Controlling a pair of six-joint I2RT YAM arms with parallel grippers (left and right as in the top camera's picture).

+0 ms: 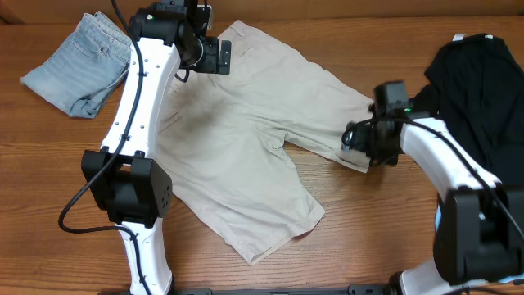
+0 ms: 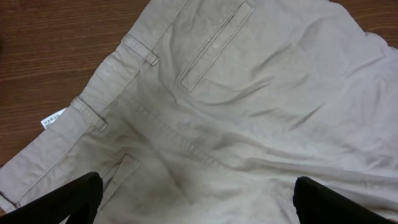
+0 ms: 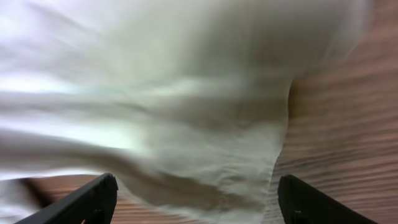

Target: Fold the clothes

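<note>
Khaki shorts (image 1: 246,139) are spread across the middle of the counter (image 1: 385,238), waistband (image 2: 115,78) toward the far-left corner. Three garments are counted: these shorts, one light-blue denim piece (image 1: 78,70) folded at the far-left corner, and one black garment (image 1: 479,90) heaped at the right edge. The left gripper (image 1: 219,56) is held over the waistband near the far edge, fingers spread wide and nothing grasped. The right gripper (image 1: 358,149) is set at one leg hem (image 3: 273,155) toward the right edge, fingers likewise parted; contact with the cloth cannot be judged, the wrist view being blurred. Three belt loops (image 2: 140,53), two welt pockets (image 2: 214,46) and a small white tag (image 2: 53,118) are shown only by the left wrist view.
</note>
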